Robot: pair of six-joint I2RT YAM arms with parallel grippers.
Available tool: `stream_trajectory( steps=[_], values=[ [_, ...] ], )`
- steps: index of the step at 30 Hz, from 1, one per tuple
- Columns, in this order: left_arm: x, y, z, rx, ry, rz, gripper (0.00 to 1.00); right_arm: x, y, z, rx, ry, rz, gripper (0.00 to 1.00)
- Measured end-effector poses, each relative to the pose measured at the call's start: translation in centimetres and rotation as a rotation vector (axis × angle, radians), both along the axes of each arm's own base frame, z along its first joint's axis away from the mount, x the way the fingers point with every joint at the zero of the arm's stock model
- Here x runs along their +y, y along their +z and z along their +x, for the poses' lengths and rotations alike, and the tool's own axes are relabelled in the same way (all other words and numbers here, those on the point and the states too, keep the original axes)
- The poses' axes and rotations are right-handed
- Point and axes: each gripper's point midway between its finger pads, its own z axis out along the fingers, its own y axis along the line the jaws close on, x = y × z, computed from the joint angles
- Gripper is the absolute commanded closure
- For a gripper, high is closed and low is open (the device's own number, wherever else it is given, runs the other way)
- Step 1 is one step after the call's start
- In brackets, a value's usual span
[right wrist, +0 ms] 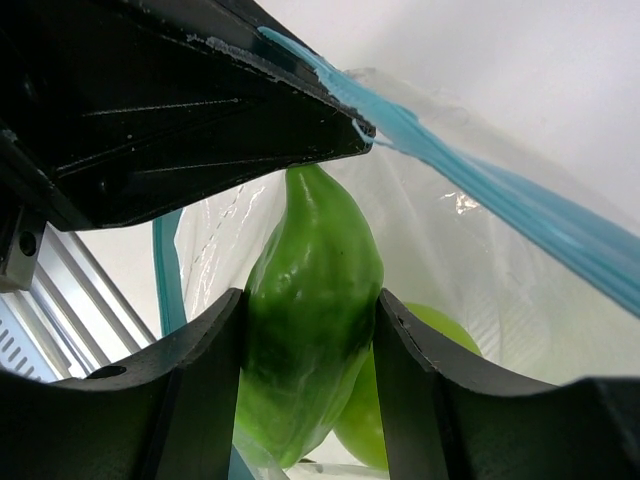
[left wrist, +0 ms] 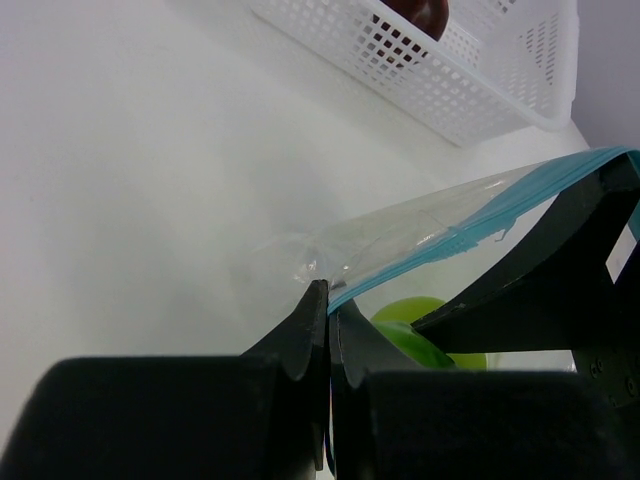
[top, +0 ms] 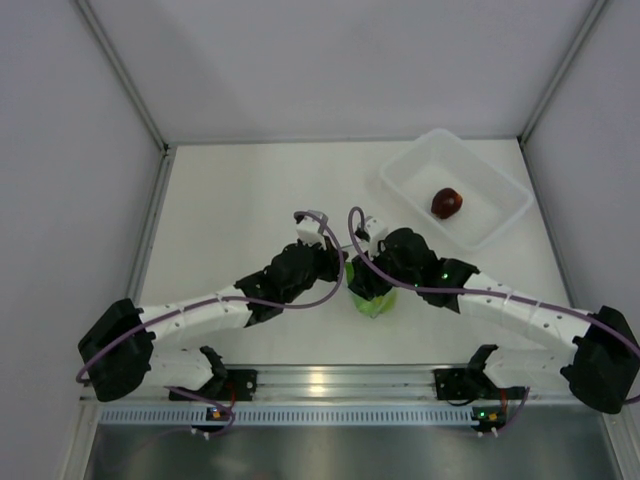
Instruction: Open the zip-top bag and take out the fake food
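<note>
- Zip-top bag [top: 376, 303], small, clear, crinkly plastic with a light teal zipper strip [left wrist: 500, 215]: on the white table [top: 240, 200], toward the near edge at the middle, between the two gripper heads.
- Bag mouth: open, with the teal strip passing on both sides of the contents in the right wrist view.
- Left gripper [left wrist: 326, 296]: fingers pressed fully together, pinching one lip of the zip-top bag right at the zipper strip. Strip running straight from the pinch, up and to the right.
- Right gripper [right wrist: 310, 345]: fingers roughly half apart, clamped on the two flanks of an elongated green plastic fruit [right wrist: 312, 270], pads touching it on both sides.
- Elongated green plastic fruit: upright between the right fingers, narrow end up, within the bag's mouth and just below the left gripper's black body.
- Round yellow-green plastic apple [right wrist: 445, 330]: behind and lower than the elongated green plastic fruit, close against it, inside the clear film. Also visible as a green curve from the left wrist.
- White perforated rectangular plastic tray [top: 408, 156]: at the far right of the table, set at an angle, well apart from the zip-top bag.
- Dark red-brown round plastic fruit [top: 446, 203]: lying in the tray, out of the bag.
- Contact between bag bottom and table: cannot tell, hidden under both grippers in the top view.
</note>
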Motion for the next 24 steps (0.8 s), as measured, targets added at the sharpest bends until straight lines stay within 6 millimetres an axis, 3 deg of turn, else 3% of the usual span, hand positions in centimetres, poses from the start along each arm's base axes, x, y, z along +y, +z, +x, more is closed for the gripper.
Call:
stream_trajectory(
  steps=[21,24],
  values=[
    [-0.36,-0.34,0.12,0.135,0.028,-0.124,1.00,0.09,0.90,-0.80,-0.052,0.109,0.038,1.00],
    [-0.09,-0.60,-0.07,0.160,0.037,-0.125,0.93,0.19,0.58,-0.79,-0.057,0.129,0.026,1.00]
  ],
)
